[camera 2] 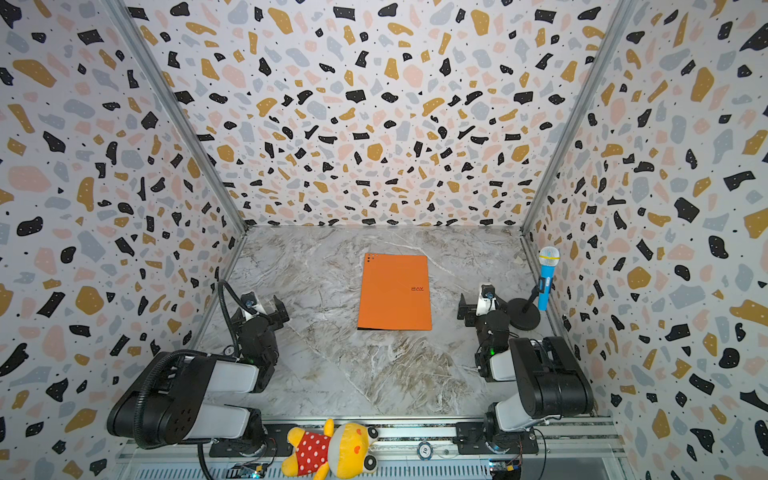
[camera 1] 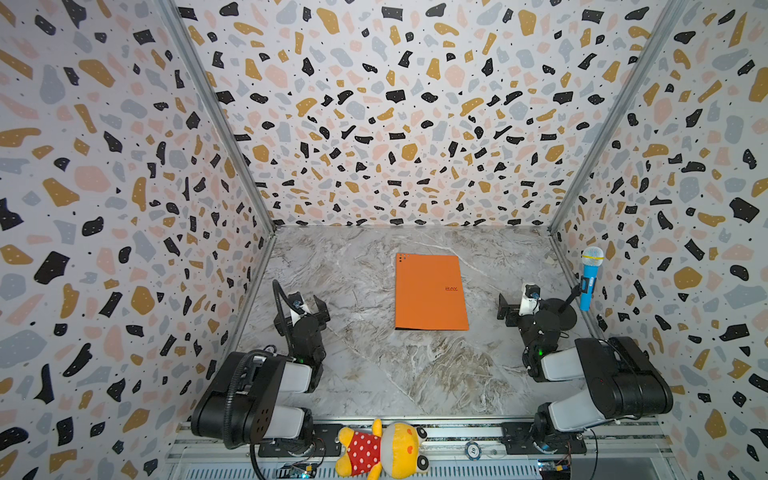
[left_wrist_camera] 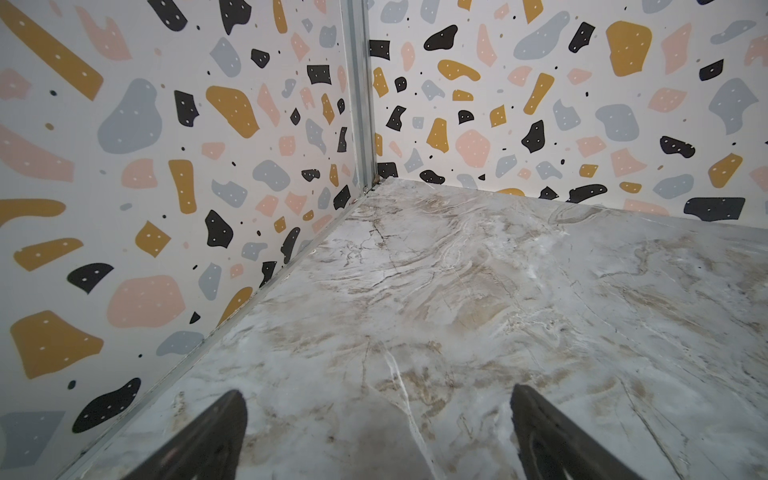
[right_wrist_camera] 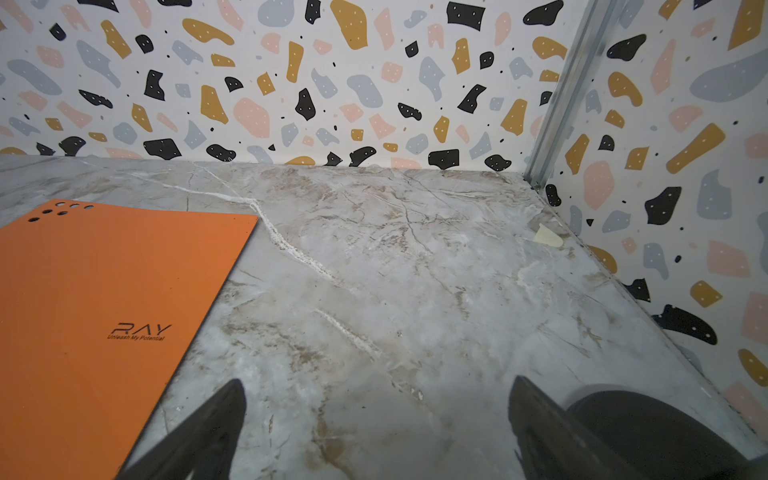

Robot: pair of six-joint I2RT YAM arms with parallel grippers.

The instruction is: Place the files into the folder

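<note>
Midway across the table (camera 1: 365, 374), the folder (camera 1: 430, 293) lies closed and flat. Its orange cover faces up, with the logo toward its right edge and the dots at its far left corner. No white sheets show in any view, so you cannot tell whether the files are under that cover or simply out of sight.

Left of the folder and well apart from it, the left gripper (left_wrist_camera: 377, 390) hangs over bare marble, jaws spread wide with nothing between them. Right of the folder and somewhat nearer, the right gripper (right_wrist_camera: 377, 380) is likewise spread and empty.

Judging from this, the step in hand is lifting the cover. It sits flush on the table, so a pinch from above will likely skate off. Come in low at the folder's right edge and slip one finger under. Pin the folder's left side with the other gripper so the whole thing does not slide. When you swing, mind the microphone stand (right_wrist_camera: 648, 428) just beyond the right gripper, on its side away from the folder.
</note>
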